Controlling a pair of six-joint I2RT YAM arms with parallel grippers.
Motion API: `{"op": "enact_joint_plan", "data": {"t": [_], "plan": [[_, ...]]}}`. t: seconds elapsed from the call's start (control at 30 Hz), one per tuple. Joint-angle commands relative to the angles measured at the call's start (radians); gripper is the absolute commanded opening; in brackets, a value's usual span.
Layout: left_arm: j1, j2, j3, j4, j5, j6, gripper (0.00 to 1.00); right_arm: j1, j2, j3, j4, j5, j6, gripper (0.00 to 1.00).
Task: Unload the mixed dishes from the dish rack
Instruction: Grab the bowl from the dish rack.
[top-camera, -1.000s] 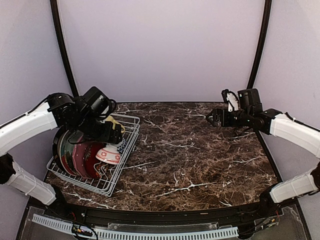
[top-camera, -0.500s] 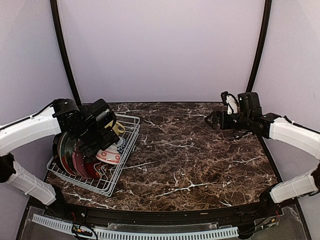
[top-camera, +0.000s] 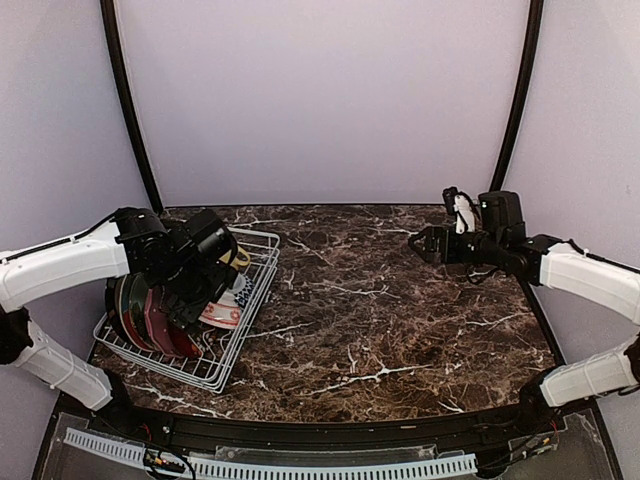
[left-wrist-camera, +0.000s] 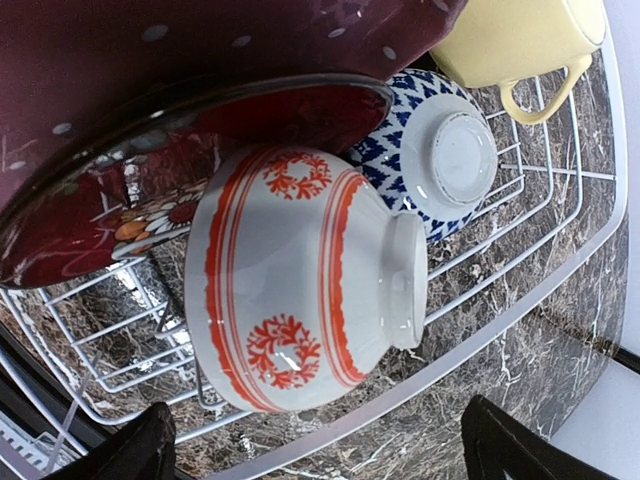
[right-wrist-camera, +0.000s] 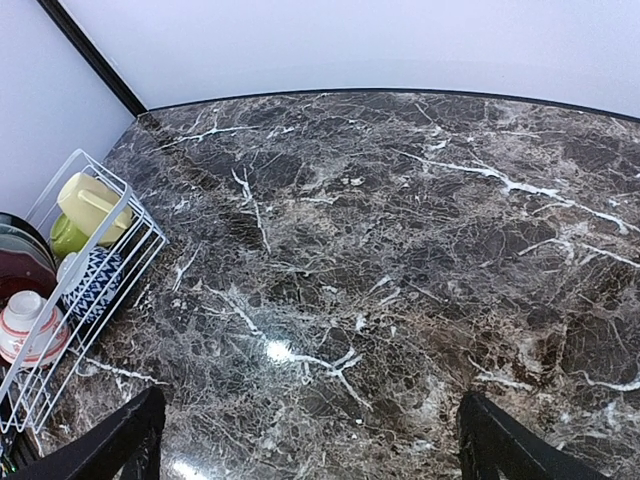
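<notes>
The white wire dish rack (top-camera: 240, 340) stands at the table's left and holds upright dark red and teal plates (top-camera: 150, 315) and a red-white bowl (top-camera: 222, 312). My left gripper (top-camera: 195, 300) hangs low over the rack, open. In the left wrist view the red-white bowl (left-wrist-camera: 300, 280) lies on its side just below my open left gripper (left-wrist-camera: 320, 450), untouched. Beside the bowl are a dark red floral plate (left-wrist-camera: 150, 200), a blue-white bowl (left-wrist-camera: 440, 160) and a pale yellow mug (left-wrist-camera: 520, 40). My right gripper (top-camera: 418, 242) is open and empty above the far right of the table.
The right wrist view shows bare dark marble table (right-wrist-camera: 380, 260) under my right gripper (right-wrist-camera: 315, 445), with the rack (right-wrist-camera: 90, 170), mug (right-wrist-camera: 90, 200), a lime-green bowl (right-wrist-camera: 65, 235) and the blue-white bowl (right-wrist-camera: 95, 280) at its left edge. Purple walls enclose the table.
My left arm has come down and forward into the rack, closer to the red-white bowl. My right arm has sunk slightly and stays over the far right.
</notes>
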Motion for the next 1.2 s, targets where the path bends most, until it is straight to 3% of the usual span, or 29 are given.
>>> {"op": "enact_joint_plan", "data": {"t": [0.0, 0.47, 0.73, 0.93, 1.17], "plan": [[-0.002, 0.041, -0.001, 0.001, -0.002, -0.069, 0.99, 0.006, -0.036, -0.015, 0.045, -0.006, 0.002, 0.99], [0.061, 0.130, 0.058, -0.079, 0.010, -0.097, 0.99, 0.006, -0.080, -0.034, 0.014, 0.075, -0.040, 0.99], [0.089, 0.159, 0.047, -0.044, 0.023, -0.080, 0.98, 0.005, -0.073, -0.041, 0.024, 0.070, -0.033, 0.99], [0.092, 0.181, 0.063, -0.054, 0.010, -0.070, 0.83, 0.006, -0.070, -0.039, 0.022, 0.073, -0.033, 0.99], [0.091, 0.206, 0.090, -0.075, 0.016, -0.044, 0.75, 0.005, -0.066, -0.036, 0.026, 0.069, -0.030, 0.99]]}}
